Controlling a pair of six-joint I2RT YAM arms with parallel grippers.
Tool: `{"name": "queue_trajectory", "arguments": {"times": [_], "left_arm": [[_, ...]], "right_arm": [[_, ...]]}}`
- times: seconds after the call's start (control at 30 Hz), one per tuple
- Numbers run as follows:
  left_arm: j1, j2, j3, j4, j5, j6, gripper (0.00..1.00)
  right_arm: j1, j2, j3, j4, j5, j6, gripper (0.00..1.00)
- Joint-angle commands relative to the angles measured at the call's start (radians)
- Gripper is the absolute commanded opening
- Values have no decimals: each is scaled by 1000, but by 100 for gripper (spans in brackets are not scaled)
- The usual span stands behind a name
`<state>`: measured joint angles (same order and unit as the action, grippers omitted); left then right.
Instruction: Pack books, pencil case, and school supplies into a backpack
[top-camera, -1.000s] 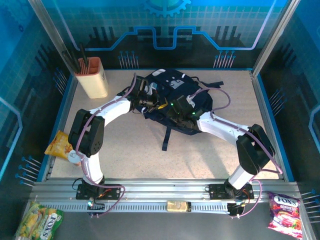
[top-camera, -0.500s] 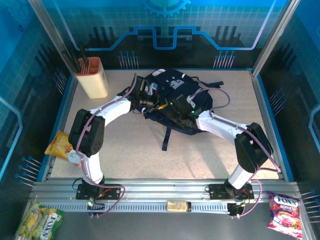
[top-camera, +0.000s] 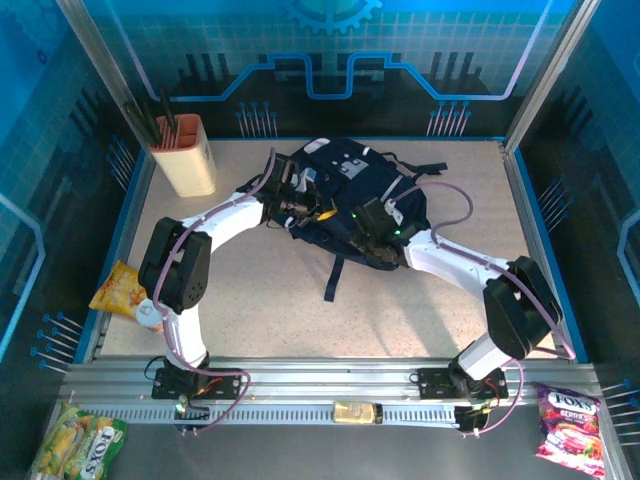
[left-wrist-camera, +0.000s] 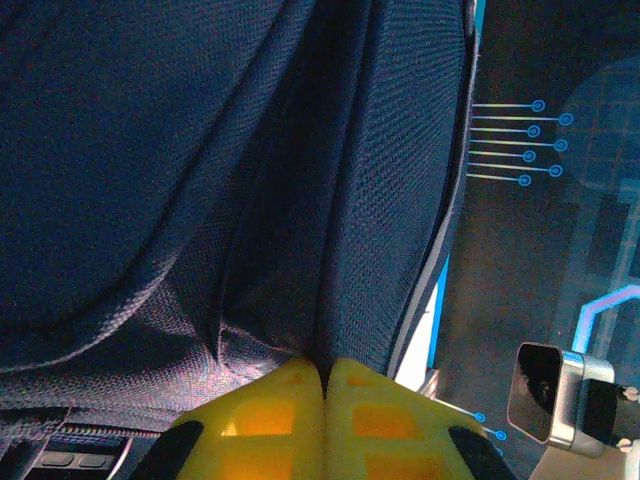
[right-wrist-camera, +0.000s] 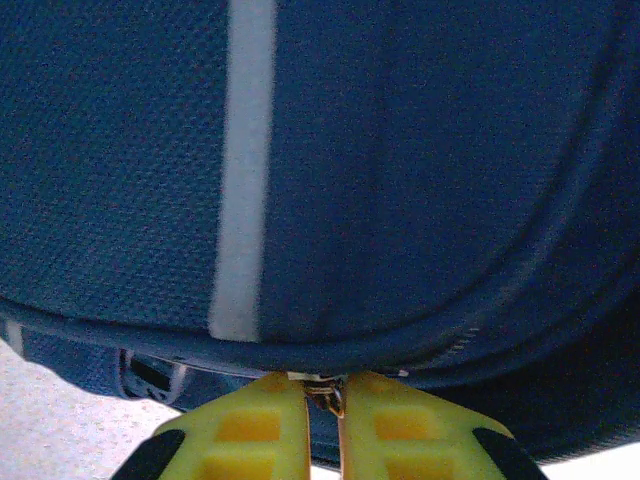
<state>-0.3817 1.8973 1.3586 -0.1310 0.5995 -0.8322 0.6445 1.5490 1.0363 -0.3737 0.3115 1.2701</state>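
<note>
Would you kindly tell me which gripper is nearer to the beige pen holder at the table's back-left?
Left. The left gripper pinches the backpack's left side, right of the pen holder; the right gripper sits farther right, at the backpack's near edge.

Overhead looks down; wrist cameras (both) hug backpack (right-wrist-camera: 420, 150).

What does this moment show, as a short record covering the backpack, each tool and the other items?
backpack: navy, lying at far middle of table
left tool: shut, pinching a fold of backpack fabric
right tool: shut on zip pull at backpack's edge
other: beige pen holder far left; snack packet at left edge
</note>
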Motion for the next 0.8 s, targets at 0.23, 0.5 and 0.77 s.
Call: {"name": "queue_trajectory", "arguments": {"times": [0.23,0.5,0.77], "left_arm": [[13,3,39,5,8,34,0],[12,6,44,5,21,27,0],[12,8,48,0,17,28,0]], "right_arm": [[-63,-69,-102,-53,69,-218,11],[-95,-3,-57,61,-126,-420,29],[-99,13,-38,115,-146,-445,20]]}}
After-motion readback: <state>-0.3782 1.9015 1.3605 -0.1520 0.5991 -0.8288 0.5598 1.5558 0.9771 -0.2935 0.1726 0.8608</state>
